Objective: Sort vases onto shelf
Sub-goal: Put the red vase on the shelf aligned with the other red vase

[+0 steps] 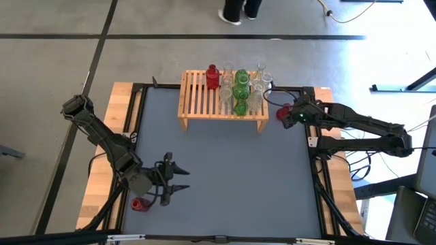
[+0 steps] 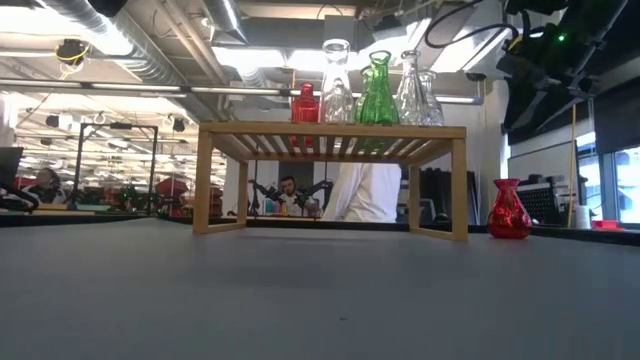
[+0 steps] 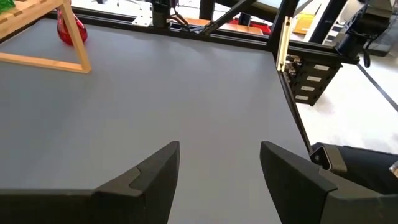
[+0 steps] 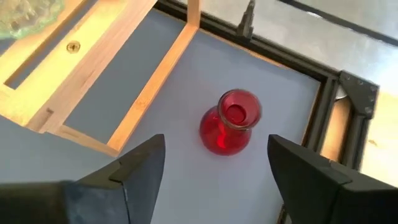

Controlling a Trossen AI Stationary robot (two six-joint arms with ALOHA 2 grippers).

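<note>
The light-wood shelf (image 1: 223, 102) stands at the table's far edge. Several vases stand on it: a red one (image 1: 212, 76), a green one (image 1: 240, 88) and clear ones (image 1: 259, 83). In the low view they line its top (image 2: 377, 92). One red vase (image 4: 229, 124) stands upright on the table just right of the shelf (image 1: 281, 110) (image 2: 508, 210). My right gripper (image 4: 214, 177) hovers open above it, touching nothing. My left gripper (image 1: 182, 180) is open over the near left of the table. Another red vase (image 1: 139, 203) sits beside the left arm.
A black metal frame (image 1: 317, 156) runs around the grey table top (image 1: 231, 177). The shelf's right leg (image 4: 149, 93) stands close to the red vase under my right gripper. A person's legs (image 1: 238, 10) show on the floor beyond the table.
</note>
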